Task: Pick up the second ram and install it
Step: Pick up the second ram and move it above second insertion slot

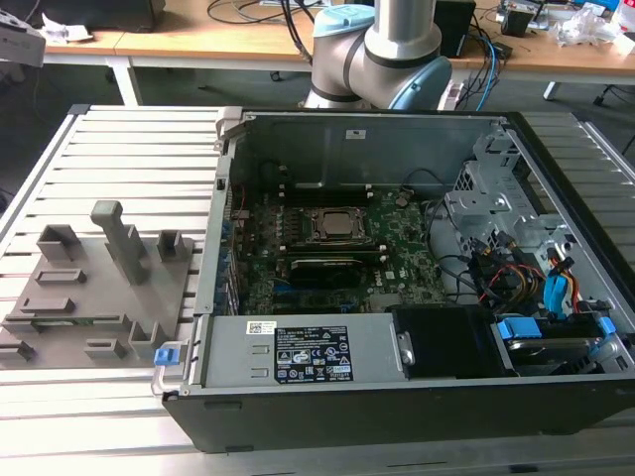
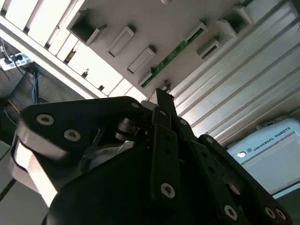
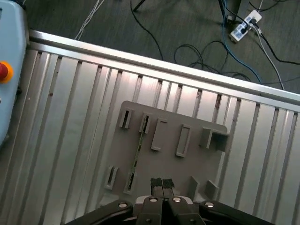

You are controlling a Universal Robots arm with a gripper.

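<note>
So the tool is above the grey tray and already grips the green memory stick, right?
Not quite. The tool is above the grey tray, but it grips nothing: the green memory stick stands in a slot of the tray, as the second wrist view shows.

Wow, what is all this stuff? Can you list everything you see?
thin green ram stick with dark chips: one, green, in a slot of the tray
grey plastic slotted tray: one, grey, on the table, at the exterior view's left of the case
open black computer case: one, black, on the table
big square green motherboard: one, green, inside the case
ribbed metal table: one, silver, under tray and case
white power strip: one, white, on the dark floor
round red button: one, red, on a pale blue box
robot arm: one, silver and pale blue, behind the case
black gripper: one, black, shut and empty, above the tray
</note>
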